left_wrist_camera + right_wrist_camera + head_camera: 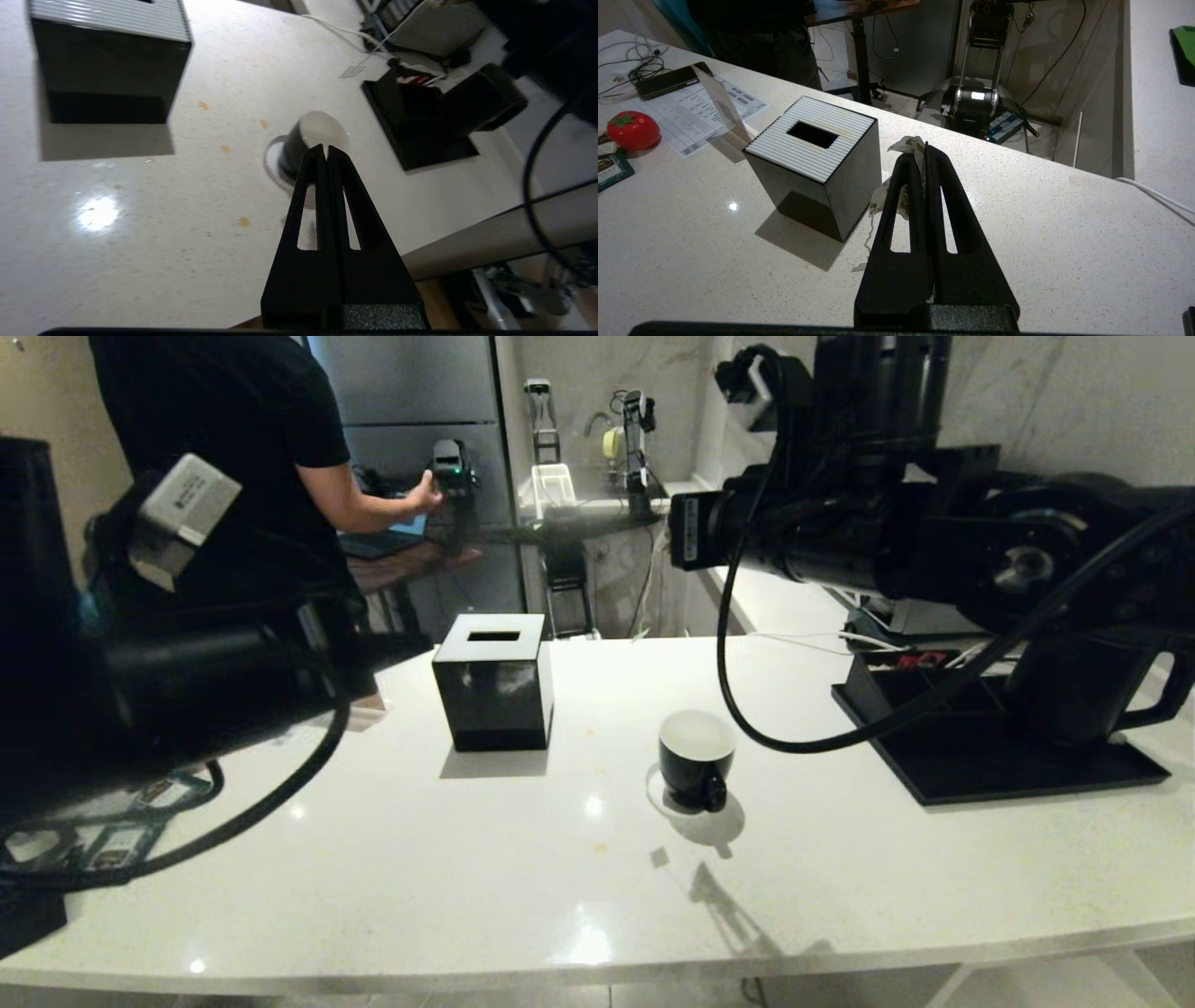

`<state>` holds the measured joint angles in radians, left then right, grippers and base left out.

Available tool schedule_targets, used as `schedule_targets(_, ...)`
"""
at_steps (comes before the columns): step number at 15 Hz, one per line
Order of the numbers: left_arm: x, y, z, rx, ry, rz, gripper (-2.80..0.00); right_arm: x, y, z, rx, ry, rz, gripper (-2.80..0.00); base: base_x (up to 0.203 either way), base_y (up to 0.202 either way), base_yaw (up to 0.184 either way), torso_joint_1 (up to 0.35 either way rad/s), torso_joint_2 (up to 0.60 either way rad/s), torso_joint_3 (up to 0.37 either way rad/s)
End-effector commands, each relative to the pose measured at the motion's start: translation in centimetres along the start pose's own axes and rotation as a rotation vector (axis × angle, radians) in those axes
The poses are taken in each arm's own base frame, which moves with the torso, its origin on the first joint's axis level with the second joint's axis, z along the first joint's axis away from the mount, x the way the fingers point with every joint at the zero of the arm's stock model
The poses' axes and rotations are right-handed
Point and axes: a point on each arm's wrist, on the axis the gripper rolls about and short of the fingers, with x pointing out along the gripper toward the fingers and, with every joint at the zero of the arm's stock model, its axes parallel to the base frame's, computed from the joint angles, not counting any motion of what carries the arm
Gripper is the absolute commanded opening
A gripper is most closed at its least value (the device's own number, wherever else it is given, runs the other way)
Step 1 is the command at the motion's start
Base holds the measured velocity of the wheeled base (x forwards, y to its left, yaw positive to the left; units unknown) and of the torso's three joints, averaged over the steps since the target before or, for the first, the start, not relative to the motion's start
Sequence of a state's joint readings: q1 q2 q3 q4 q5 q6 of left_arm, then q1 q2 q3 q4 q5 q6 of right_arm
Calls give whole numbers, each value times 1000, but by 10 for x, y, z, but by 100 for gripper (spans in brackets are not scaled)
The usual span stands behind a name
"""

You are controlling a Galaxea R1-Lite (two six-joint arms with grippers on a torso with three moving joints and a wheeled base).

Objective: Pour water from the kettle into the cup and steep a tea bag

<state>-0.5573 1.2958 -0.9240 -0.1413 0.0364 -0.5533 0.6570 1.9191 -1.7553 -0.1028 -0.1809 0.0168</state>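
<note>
only right wrist view shows tea bag (903,186) pinched in right gripper (924,149).

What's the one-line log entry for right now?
left gripper: shut, empty, pointing at cup | right gripper: shut on tea bag | kettle: on tray, untouched | cup: on counter

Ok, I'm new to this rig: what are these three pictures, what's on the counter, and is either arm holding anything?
It's a two-armed robot. The wide picture comes from its head, looking down at the counter. The other two come from cameras behind each arm's pincer, the black prongs you see. On the counter are a box, a cup and a tray with the kettle. The left pincer is shut and empty, pointing at the cup. The right pincer is shut on a tea bag. A person stands behind the counter.
</note>
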Motion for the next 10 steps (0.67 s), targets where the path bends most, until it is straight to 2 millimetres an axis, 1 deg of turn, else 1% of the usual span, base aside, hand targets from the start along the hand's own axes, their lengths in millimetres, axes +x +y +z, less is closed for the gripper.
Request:
schedule_targets(1, 11, -3, -5, -19, 12, -15, -280, 2, 0, -2, -1, 6, -1, -280, 0, 0, 0, 0, 0, 0)
schedule_targets(5, 26, -6, -10, -25, 12, -39, -280, -1, 0, 1, 0, 0, -1, -280, 0, 0, 0, 0, 0, 0)
schedule_targets(8, 37, -4, -16, -23, 40, -26, -280, -13, -2, 6, -5, 21, -2, -280, 0, 0, 0, 0, 0, 0)
schedule_targets(10, 46, -6, -21, -13, 50, -37, -280, -18, -3, 9, -6, 25, -4, -280, 0, 0, 0, 0, 0, 0)
